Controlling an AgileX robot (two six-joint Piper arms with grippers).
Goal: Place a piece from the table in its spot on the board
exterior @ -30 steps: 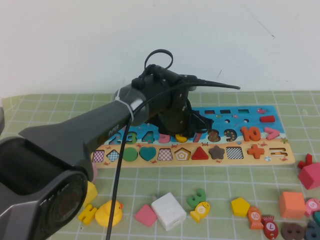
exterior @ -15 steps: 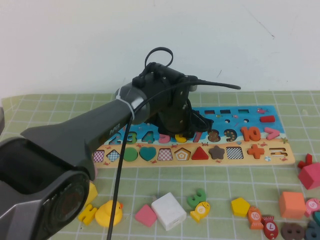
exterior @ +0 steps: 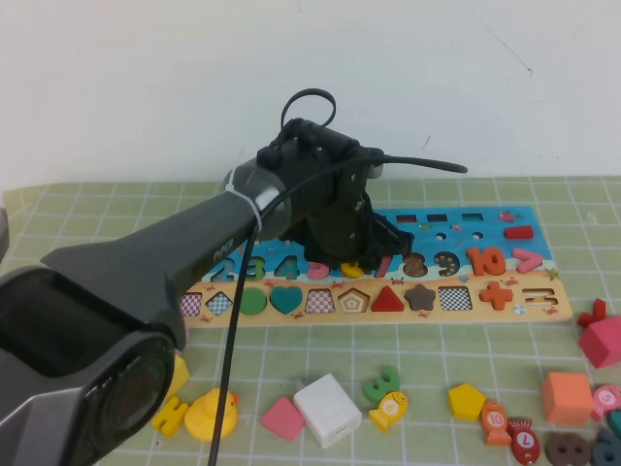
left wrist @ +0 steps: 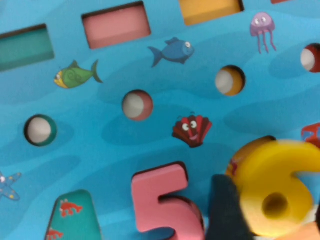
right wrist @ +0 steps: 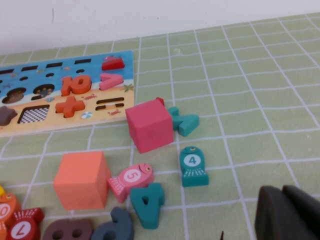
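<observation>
While your left gripper [exterior: 351, 254] pinches the yellow 6 [left wrist: 272, 192] over the board [exterior: 529, 301], the piece sits just right of the pink 5 [left wrist: 162, 200], partly over its slot. Your right gripper [right wrist: 287, 216] hovers over the table's [right wrist: 240, 65] right side; it is closed.

A green grid-marked table [exterior: 116, 209] carries the long puzzle board [exterior: 543, 303] near its far edge. Loose toys lie nearer (a white cube [exterior: 328, 410], yellow duck [exterior: 212, 415], pink cube [exterior: 603, 340] and orange cube [exterior: 567, 396])
</observation>
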